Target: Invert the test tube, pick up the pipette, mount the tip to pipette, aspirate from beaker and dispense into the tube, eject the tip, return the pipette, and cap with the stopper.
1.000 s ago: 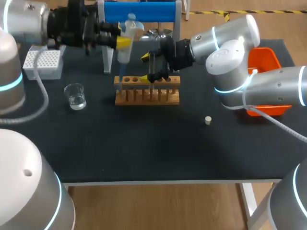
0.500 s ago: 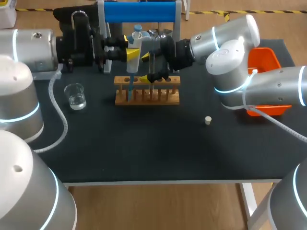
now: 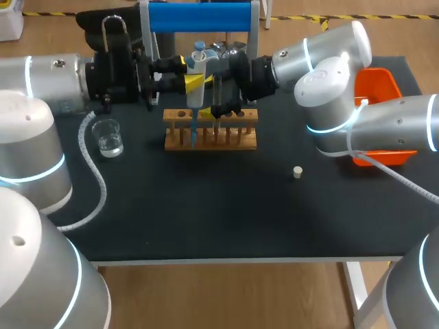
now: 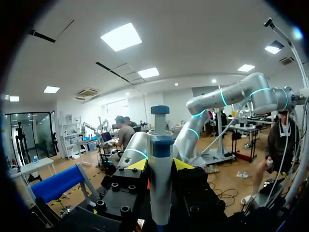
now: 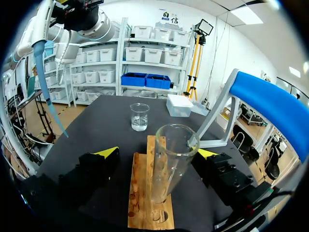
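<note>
The left gripper (image 3: 186,72) is clamping the pipette (image 4: 161,145) by its barrel, both fingers pressing on opposite sides. The blue tip (image 5: 48,92) is hanging over the wooden rack (image 3: 210,129), off to one side of the tube mouth. The rack is sitting near the middle of the worktop's far edge. The test tube (image 5: 166,145) is standing upright in it, mouth up. The right gripper (image 5: 158,154) is straddling the tube with its fingers spread, and a gap is showing on one side, so it is not gripping. The beaker (image 3: 108,136) is waiting toward the left edge, and the stopper (image 3: 298,172) is lying toward the right edge, nearer the front than the rack. Dispensing is probably the step in hand. The tube is likely thin glass: light, slippery and fragile, so it is best held at mid-wall with light pressure. The tip is slender, probably flexing on contact, so it should be lowered centrally. The stopper looks small and light, and is best pinched across its sides.
</note>
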